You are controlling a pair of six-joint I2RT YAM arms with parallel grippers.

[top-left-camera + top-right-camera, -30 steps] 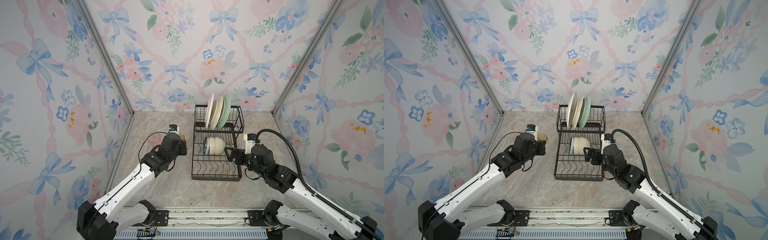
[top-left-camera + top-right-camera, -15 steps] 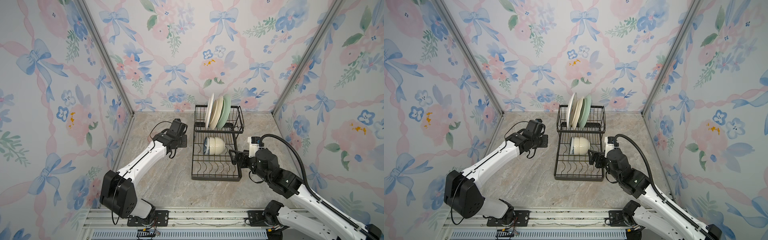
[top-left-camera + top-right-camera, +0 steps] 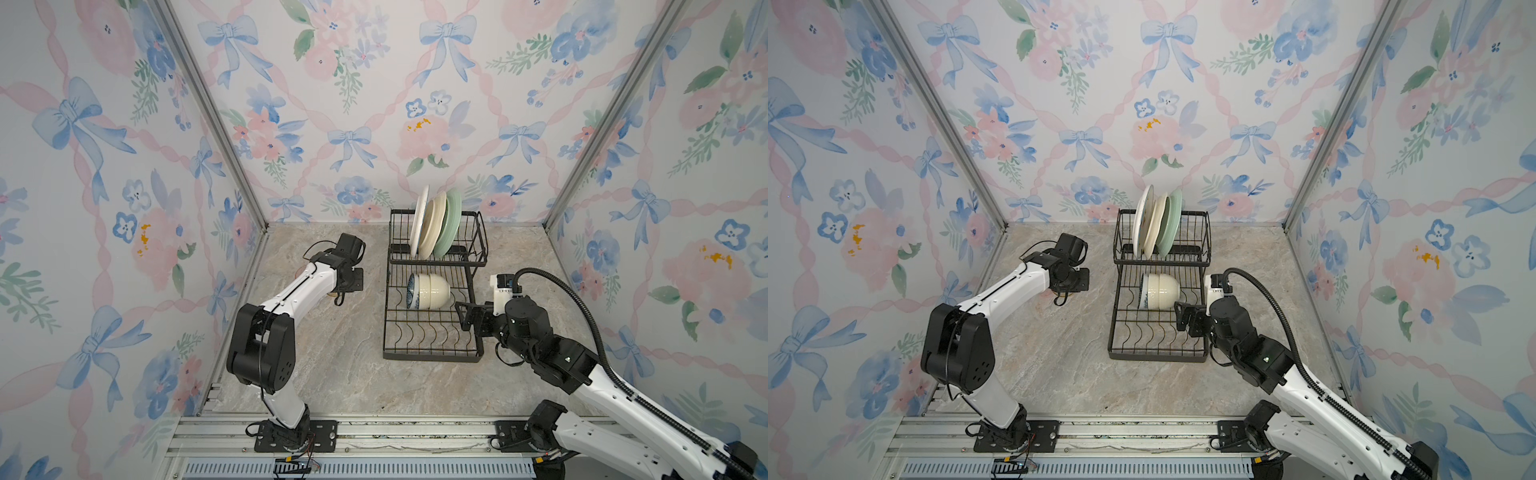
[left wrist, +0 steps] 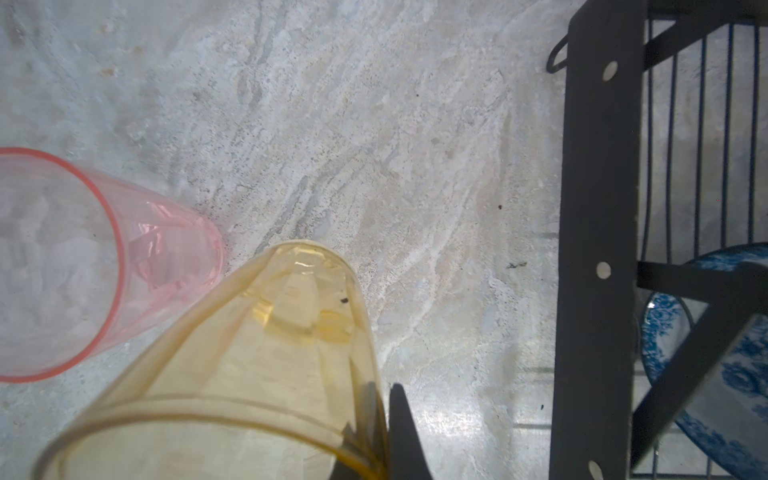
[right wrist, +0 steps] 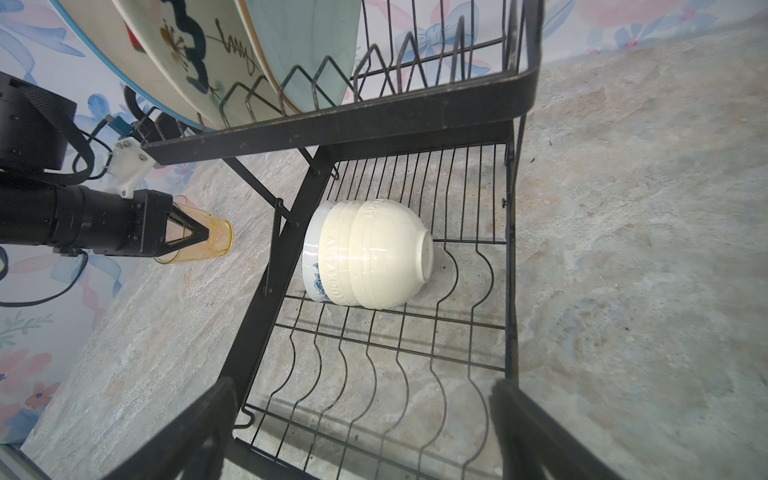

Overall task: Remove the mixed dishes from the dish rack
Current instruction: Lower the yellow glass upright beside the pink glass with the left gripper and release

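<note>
top view: left tool (image 3: 347,286) has swung away left of the rack (image 3: 432,355); right tool (image 3: 464,318) spread wide, empty, at the rack's edge.
left wrist: tool clenched on yellow tumbler (image 4: 270,353), tilted beside pink tumbler (image 4: 83,266) on worktop (image 4: 415,145).
right wrist: bowls (image 5: 365,257) still in lower tray, likely next.

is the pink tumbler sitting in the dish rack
No, the pink tumbler stands on the tabletop beside the yellow tumbler, outside the dish rack.

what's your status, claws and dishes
Left claw shut on yellow tumbler, beside pink tumbler on table. Right claw open, facing stacked bowls on dish rack lower tier. Three plates in upper tier. Slanted brace close by bowls.
</note>
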